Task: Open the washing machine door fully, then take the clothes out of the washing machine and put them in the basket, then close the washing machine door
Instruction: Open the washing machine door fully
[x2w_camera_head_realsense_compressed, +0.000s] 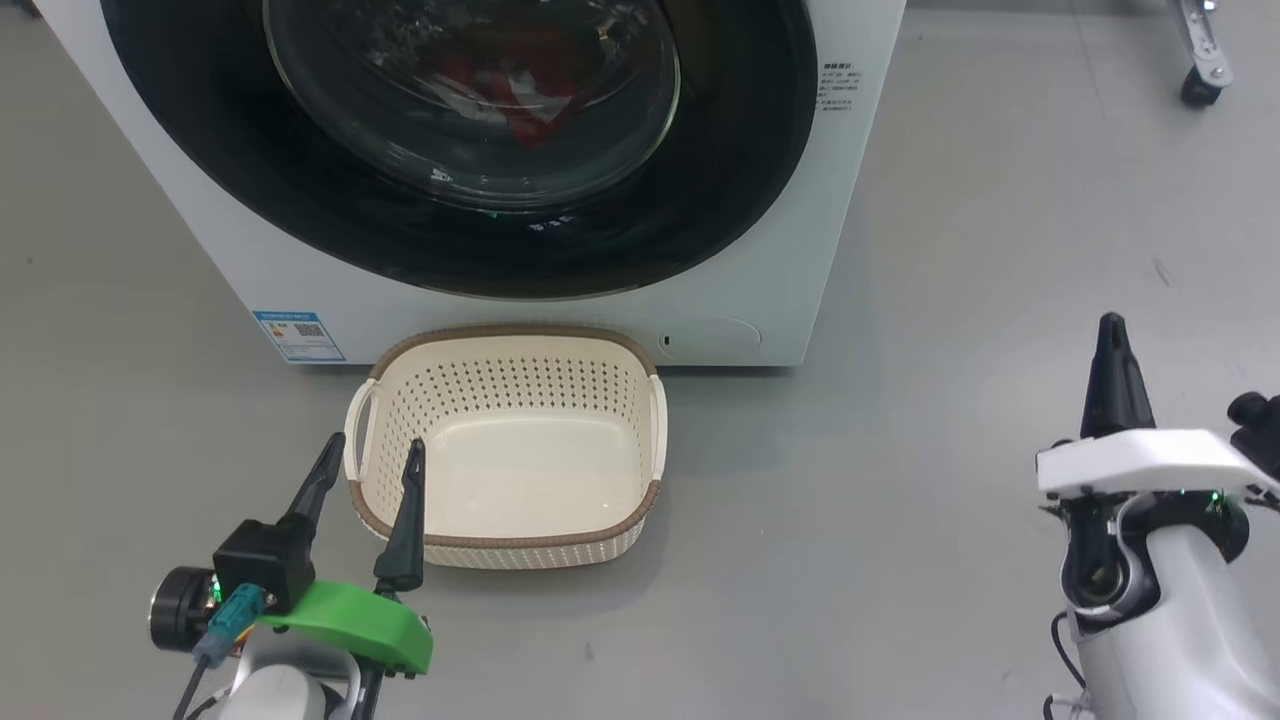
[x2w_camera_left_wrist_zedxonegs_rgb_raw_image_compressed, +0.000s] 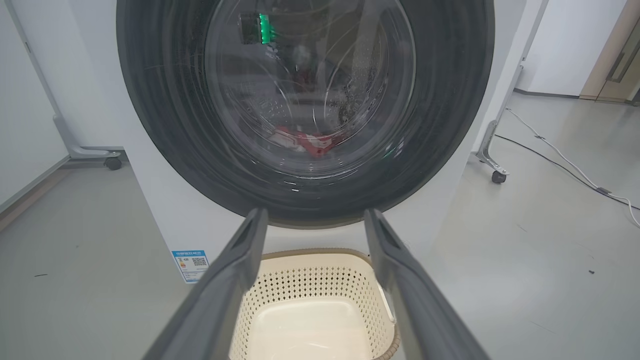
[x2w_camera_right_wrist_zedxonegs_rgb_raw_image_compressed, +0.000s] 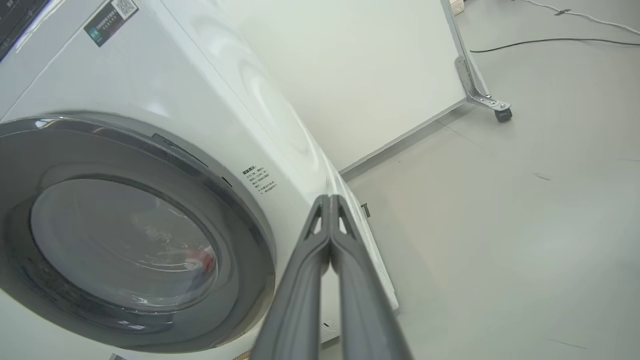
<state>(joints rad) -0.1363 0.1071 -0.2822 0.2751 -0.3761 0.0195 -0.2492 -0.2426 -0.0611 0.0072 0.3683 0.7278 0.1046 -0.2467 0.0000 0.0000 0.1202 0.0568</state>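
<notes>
Washing machine door sits shut, flush on the washing machine front. The clothes show red through the glass, low in the drum. The basket stands on the floor just near of the machine, under the door's bottom edge, nothing in it.

L gripper hangs at the basket's near-left corner, fingers wide apart, holding nothing. R gripper is well off to the right, fingers pressed together, nothing between them.

Step in hand, I'd say: door open, not begun. Hook the rim edge opp. the hinge. A dark recess on the rim's right side may be the grip, but it's too dim to be sure. Pull out along the door's arc, not straight back.

Room: bare floor right of the machine gives approach space. The basket may foul a low swing, and a castor sits far right.
</notes>
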